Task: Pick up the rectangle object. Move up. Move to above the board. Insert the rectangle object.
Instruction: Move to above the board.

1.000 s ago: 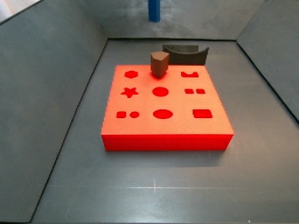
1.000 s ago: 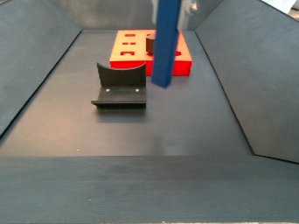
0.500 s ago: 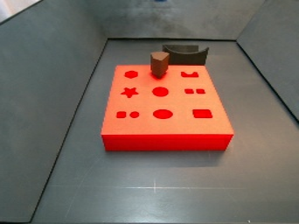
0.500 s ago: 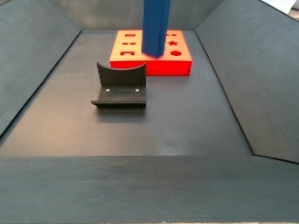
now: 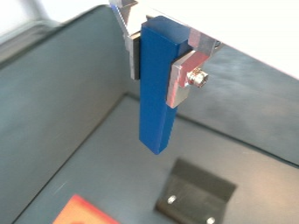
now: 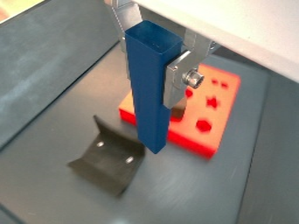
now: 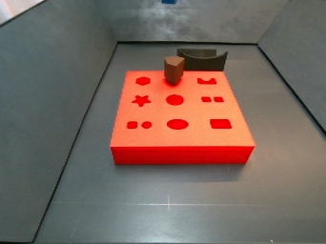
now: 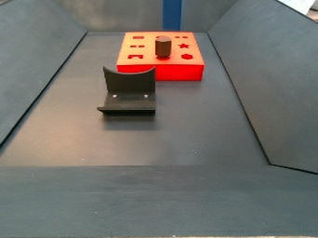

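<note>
Tool (image 5: 158,54) clamps the blue rectangle object (image 5: 156,92), high above the board (image 6: 198,109).

One gripper (image 6: 158,61), high over the surface; one rectangle object (image 6: 149,87); one board (image 7: 177,112); one brown peg (image 7: 173,70); one fixture (image 8: 126,89).

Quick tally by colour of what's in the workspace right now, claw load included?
Blue: 1, the rectangle object, held in the claw high above the floor.
Red-orange: 1, the board.
Brown: 1, the peg.
Dark: 1, the fixture.
Total: 4.
</note>
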Tool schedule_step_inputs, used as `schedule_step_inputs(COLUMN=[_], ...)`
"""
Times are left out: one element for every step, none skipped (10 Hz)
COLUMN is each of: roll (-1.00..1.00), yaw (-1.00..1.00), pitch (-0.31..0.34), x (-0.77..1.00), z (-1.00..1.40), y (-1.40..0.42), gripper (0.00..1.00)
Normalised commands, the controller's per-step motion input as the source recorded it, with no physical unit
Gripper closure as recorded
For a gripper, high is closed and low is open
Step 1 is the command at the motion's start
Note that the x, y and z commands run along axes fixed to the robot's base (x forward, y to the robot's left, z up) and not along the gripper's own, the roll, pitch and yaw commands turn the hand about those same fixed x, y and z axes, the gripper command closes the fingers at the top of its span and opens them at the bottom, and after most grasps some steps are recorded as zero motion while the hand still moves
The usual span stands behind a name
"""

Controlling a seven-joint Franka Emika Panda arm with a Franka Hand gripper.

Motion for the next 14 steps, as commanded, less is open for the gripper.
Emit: schedule_step_inputs(roll=[0.03,0.03,0.02,0.03,0.02,0.0,0.01,0.01,0.0,0.01,0.0,0.0,0.0,0.0], yaw=[0.91,0.64,0.35,0.21,0.14,0.07,0.04,0.03,0.01,0.01,0.02,0.01,0.01,0.01], pitch=[0.227,0.169,0.106,0.065,0.046,0.036,0.037,0.032,0.034,0.052,0.067,0.095,0.107,0.108], x=[-0.1,-0.1,-0.1,-0.1,-0.1,-0.1,-0.1,-0.09,-0.09,-0.08,-0.06,0.0,0.02,0.03], z=[0.12,0.12,0.13,0.13,0.13,0.14,0.15,0.15,0.16,0.17,0.17,0.11,0.08,0.04], y=[-1.0,-1.0,-1.0,-1.0,-1.0,-1.0,-1.0,-1.0,-1.0,-1.0,-1.0,-0.61,-0.38,-0.2], gripper=[1.0,1.0,1.0,1.0,1.0,1.0,1.0,1.0,1.0,1.0,1.0,1.0,1.0,1.0])
